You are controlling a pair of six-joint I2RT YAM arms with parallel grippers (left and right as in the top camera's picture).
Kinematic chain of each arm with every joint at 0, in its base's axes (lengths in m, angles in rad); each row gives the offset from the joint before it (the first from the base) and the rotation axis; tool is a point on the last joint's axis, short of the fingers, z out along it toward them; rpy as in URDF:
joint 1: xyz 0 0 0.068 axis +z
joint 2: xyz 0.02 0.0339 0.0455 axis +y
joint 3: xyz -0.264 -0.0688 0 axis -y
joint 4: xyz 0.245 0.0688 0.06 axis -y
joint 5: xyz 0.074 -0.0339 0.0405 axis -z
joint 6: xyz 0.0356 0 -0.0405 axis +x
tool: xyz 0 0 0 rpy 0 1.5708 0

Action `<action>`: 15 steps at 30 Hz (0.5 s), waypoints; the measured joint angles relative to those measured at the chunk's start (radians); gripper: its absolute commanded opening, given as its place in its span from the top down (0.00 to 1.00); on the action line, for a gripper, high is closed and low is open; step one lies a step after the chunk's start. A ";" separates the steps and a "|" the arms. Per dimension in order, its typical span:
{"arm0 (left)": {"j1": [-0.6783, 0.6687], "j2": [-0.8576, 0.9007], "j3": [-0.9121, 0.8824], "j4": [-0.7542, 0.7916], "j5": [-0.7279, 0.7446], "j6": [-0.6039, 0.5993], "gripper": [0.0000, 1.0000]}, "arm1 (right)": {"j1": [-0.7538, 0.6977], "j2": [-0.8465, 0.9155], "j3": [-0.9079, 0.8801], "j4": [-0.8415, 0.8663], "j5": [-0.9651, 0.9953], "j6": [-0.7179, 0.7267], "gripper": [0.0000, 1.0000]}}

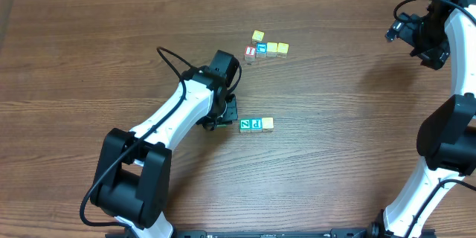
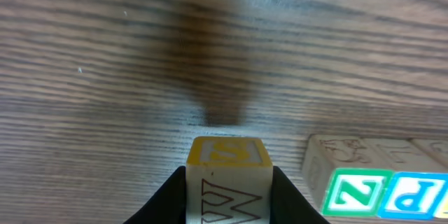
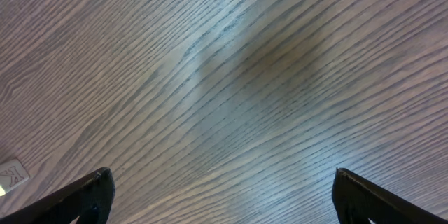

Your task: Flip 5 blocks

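My left gripper (image 2: 229,190) is shut on a whitish block (image 2: 228,155) with a yellow-framed face and a red outlined W, held just over the table. Right of it lies a row of blocks: a green one with a white Z (image 2: 353,192), then a teal one with a P (image 2: 413,197). From overhead the left gripper (image 1: 225,117) sits just left of that row: green Z (image 1: 245,125), teal (image 1: 256,124), pale yellow (image 1: 268,123). My right gripper (image 3: 224,203) is open over bare wood, and overhead it (image 1: 399,28) hangs at the far right.
A second cluster lies further back: a yellow cube (image 1: 257,36), a red-faced cube (image 1: 251,52), a blue-faced cube (image 1: 261,49) and two pale ones (image 1: 277,47). A cube's corner (image 3: 10,175) shows at the right wrist view's left edge.
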 measured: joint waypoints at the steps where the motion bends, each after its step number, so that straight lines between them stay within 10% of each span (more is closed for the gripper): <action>1: 0.000 0.000 -0.016 0.019 0.004 0.000 0.73 | 0.000 0.000 0.000 0.000 0.000 0.001 0.00; 15: 0.000 0.000 -0.084 0.100 0.025 0.000 0.64 | 0.000 0.000 0.000 0.000 0.000 0.000 0.00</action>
